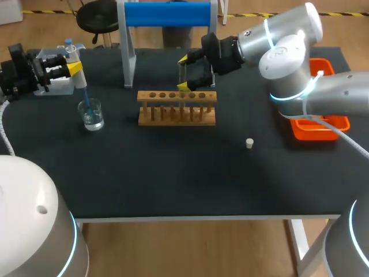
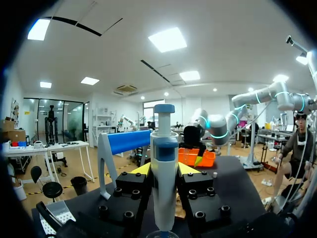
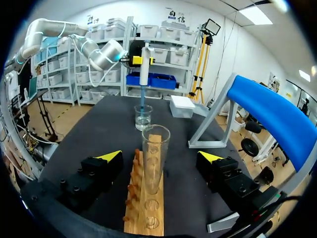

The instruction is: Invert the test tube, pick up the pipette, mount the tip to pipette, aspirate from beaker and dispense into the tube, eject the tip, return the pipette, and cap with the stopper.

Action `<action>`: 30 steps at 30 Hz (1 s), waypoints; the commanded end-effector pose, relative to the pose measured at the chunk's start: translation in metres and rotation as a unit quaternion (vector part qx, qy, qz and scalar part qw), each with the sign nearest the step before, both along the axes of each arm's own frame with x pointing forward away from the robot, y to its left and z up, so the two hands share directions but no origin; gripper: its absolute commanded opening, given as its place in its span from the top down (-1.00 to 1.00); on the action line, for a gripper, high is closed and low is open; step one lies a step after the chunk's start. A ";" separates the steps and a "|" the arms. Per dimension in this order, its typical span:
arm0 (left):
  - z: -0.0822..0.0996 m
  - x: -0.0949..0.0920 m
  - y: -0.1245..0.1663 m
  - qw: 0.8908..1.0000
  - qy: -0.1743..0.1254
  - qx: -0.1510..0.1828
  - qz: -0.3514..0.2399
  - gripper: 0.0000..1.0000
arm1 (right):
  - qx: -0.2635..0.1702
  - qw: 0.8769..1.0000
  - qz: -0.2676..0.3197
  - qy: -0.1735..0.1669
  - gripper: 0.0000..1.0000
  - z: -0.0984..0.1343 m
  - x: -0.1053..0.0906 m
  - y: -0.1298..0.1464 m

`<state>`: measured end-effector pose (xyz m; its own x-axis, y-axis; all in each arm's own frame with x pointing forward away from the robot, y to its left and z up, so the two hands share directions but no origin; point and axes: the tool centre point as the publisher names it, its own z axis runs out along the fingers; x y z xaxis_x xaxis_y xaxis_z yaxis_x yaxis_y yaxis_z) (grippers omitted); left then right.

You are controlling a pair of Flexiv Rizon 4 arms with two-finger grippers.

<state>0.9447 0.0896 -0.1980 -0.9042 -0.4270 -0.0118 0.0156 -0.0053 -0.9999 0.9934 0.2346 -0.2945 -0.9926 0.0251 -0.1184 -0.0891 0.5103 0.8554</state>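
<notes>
Left gripper (image 1: 75, 69), clamped on the white-and-blue pipette (image 1: 82, 91), is holding its tip in the clear glass beaker (image 1: 92, 114) at the bench's (image 1: 173, 173) left rear. The upright clear glass test tube (image 3: 154, 158) is standing rightward, between the right gripper's (image 1: 184, 73) parted fingers (image 3: 101, 168).

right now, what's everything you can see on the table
test tube: 1, clear, upright in the rack
rack: 1, wooden, mid-table
beaker: 1, clear glass, left of the rack
pipette: 1, white and blue, blue tip down in the beaker
stopper: 1, pale, alone to the right of the rack
tray: 1, orange, right edge
stand: 1, grey with blue roll, behind the rack
box: 1, white, by the stand's foot
table: 1, black
left gripper: shut on the pipette
right gripper: open, fingers either side of the test tube
</notes>
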 end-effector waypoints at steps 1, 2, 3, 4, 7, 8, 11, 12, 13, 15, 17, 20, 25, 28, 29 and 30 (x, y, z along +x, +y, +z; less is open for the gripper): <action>0.000 0.000 0.000 1.000 0.000 0.000 0.000 1.00 | -0.005 1.000 -0.003 -0.001 -1.00 -0.005 0.002 0.003; 0.000 0.000 0.000 1.000 0.000 0.000 0.000 1.00 | -0.005 1.000 -0.003 -0.001 -1.00 -0.006 0.003 0.004; 0.000 0.000 0.000 1.000 0.000 0.000 0.000 1.00 | -0.007 1.000 -0.002 -0.002 -1.00 -0.007 0.003 0.004; 0.000 0.000 0.000 1.000 0.000 0.000 0.000 1.00 | -0.010 1.000 -0.002 -0.004 -1.00 -0.008 0.004 0.005; 0.000 0.000 0.000 1.000 0.000 0.000 0.000 1.00 | -0.015 1.000 -0.001 -0.007 -1.00 -0.010 0.005 0.006; 0.000 0.000 0.000 1.000 0.000 0.000 0.000 1.00 | -0.018 1.000 -0.001 -0.009 -1.00 -0.011 0.006 0.006; 0.000 0.000 0.000 1.000 0.000 0.000 0.000 1.00 | -0.020 1.000 -0.001 -0.010 -1.00 -0.012 0.009 0.007; 0.000 0.000 0.000 1.000 0.000 0.000 0.000 1.00 | -0.021 1.000 0.000 -0.011 -1.00 -0.012 0.009 0.007; 0.000 0.000 0.000 1.000 0.000 0.000 0.000 1.00 | -0.021 1.000 0.000 -0.011 -1.00 -0.012 0.010 0.008; 0.000 0.000 0.000 1.000 0.000 0.000 0.000 1.00 | -0.023 1.000 0.000 -0.013 -1.00 -0.013 0.011 0.009; 0.000 0.000 0.000 1.000 0.000 0.000 0.000 1.00 | -0.023 1.000 0.001 -0.013 -1.00 -0.013 0.012 0.010; 0.000 0.000 0.000 1.000 0.000 0.000 0.000 1.00 | -0.024 1.000 0.001 -0.015 -1.00 -0.012 0.014 0.012; 0.000 0.000 0.000 1.000 0.000 0.000 0.000 1.00 | -0.026 0.999 0.001 -0.019 -1.00 -0.012 0.016 0.015; 0.000 0.000 0.000 1.000 0.000 0.000 0.000 1.00 | -0.026 0.999 0.001 -0.020 -1.00 -0.011 0.017 0.016; 0.000 0.000 0.000 1.000 0.000 0.000 0.000 1.00 | -0.027 0.999 0.001 -0.020 -1.00 -0.011 0.017 0.016; 0.000 0.000 0.000 1.000 0.000 0.000 0.000 1.00 | -0.027 0.999 0.001 -0.021 -1.00 -0.011 0.017 0.016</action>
<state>0.9447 0.0896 -0.1980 -0.9042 -0.4270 -0.0118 0.0156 -0.0053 -0.9999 1.0086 0.2493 -0.3057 -0.9866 0.0190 -0.1622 -0.1251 0.5511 0.8250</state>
